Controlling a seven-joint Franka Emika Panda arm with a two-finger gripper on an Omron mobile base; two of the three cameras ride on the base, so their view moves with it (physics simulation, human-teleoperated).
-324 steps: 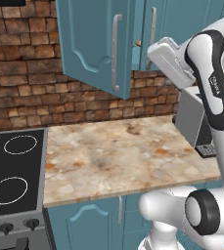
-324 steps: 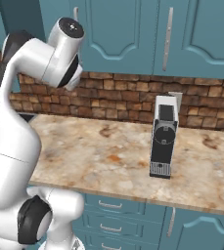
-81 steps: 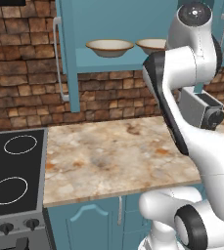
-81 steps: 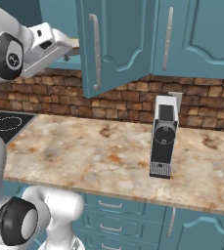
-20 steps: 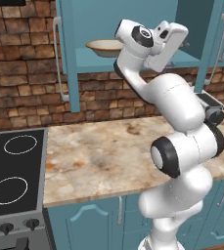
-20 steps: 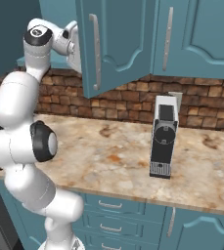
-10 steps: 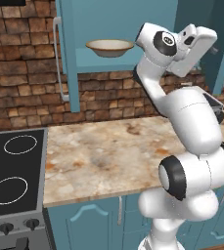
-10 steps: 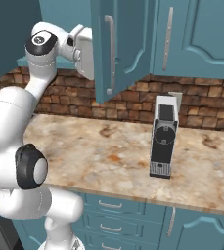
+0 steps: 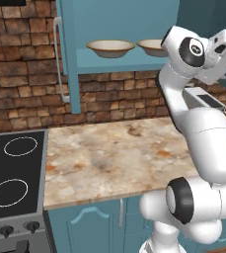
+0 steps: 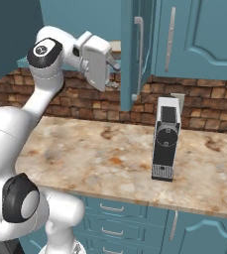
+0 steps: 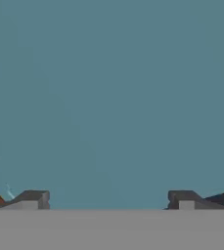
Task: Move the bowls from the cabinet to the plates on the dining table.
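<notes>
The bowls [image 9: 110,48] sat side by side on the cabinet [image 9: 119,20] shelf. They looked hard, smooth and easy to break. The rim seemed best to pinch. The end effector [image 10: 116,69] was spread wide, holding nothing.

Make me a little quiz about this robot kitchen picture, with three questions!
1. How many bowls sit on the cabinet shelf?
2. True or false: the gripper is holding a bowl.
3. What stands on the counter in the right base view? A) a toaster B) a black and silver coffee machine C) a kettle

Key: 1) two; 2) false, its jaws are open and empty; 3) B
</notes>
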